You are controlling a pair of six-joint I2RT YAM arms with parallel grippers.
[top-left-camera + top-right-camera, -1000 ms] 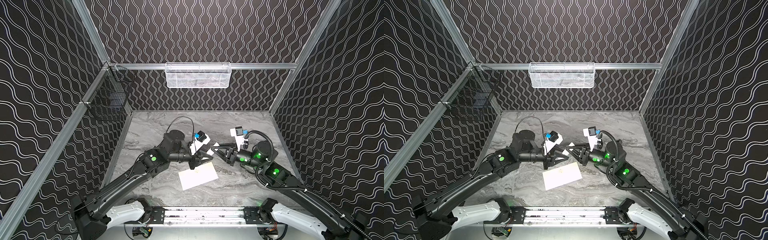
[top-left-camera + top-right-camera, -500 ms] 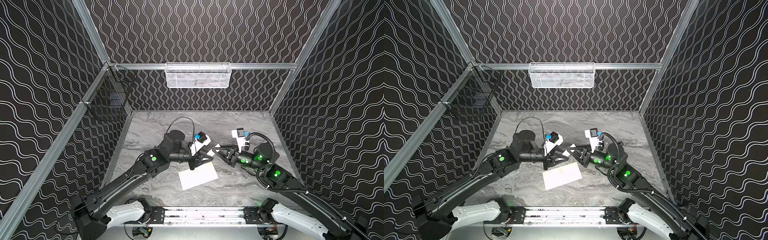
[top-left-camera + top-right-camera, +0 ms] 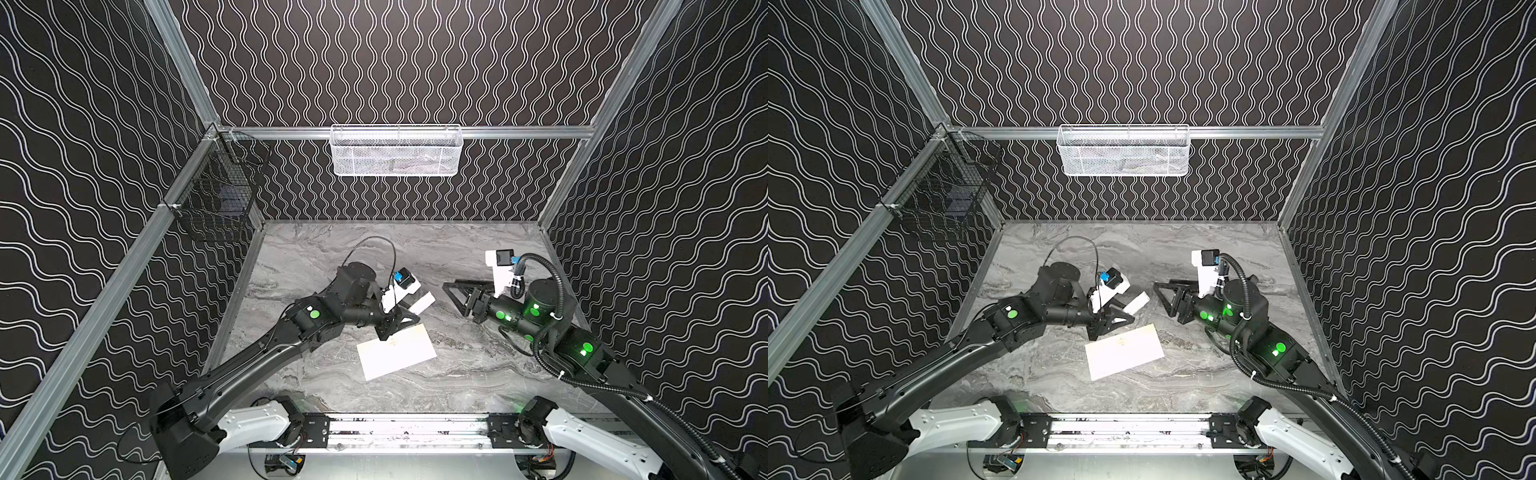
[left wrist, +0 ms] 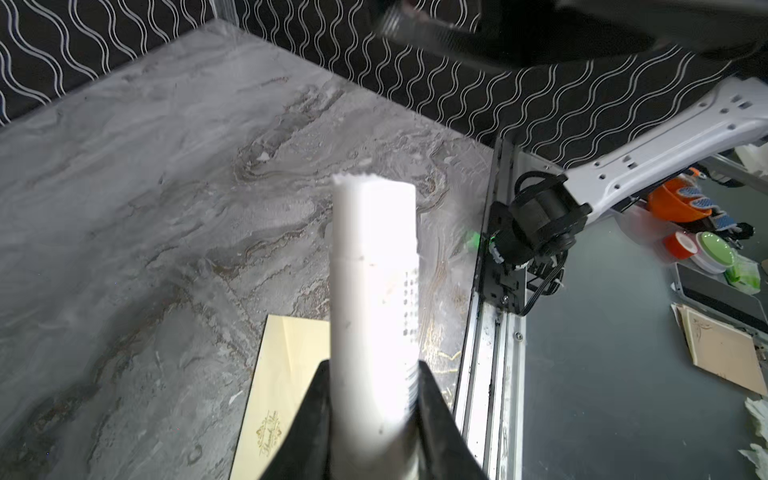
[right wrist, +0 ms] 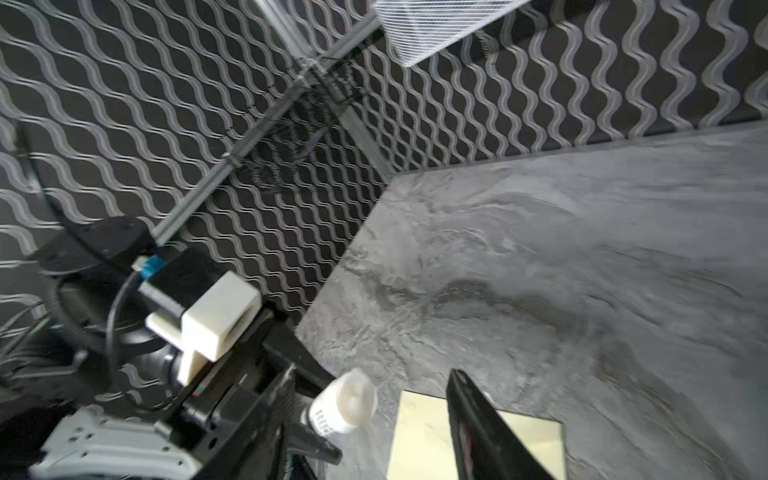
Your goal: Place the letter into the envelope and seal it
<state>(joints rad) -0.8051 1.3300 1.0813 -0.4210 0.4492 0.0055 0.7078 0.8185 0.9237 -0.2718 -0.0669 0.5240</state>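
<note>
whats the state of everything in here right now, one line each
left claw: shut on the white tube
white tube: held off the table, sticking out past the fingertips; capped or not, cannot tell
right claw: open, nothing in it, apart from the tube
envelope: flat on the table, emblem side up, no claw gripping it
letter: not in sight

This looks like a robotics lab test cell: black walls (image 3: pixel 374 62) printed with white wavy lines sit in an aluminium frame (image 3: pixel 415 132) around a grey marble-look tabletop (image 3: pixel 457 249). The left arm (image 3: pixel 257 357) and the right arm (image 3: pixel 615 374) are mounted on a metal rail (image 3: pixel 407 430) along the front edge. A white mesh basket (image 3: pixel 395 151) and a black wire basket (image 3: pixel 216 203) hang from the frame, and the left wrist view shows an orange bowl (image 4: pixel 673 203) among clutter beyond the rail.
</note>
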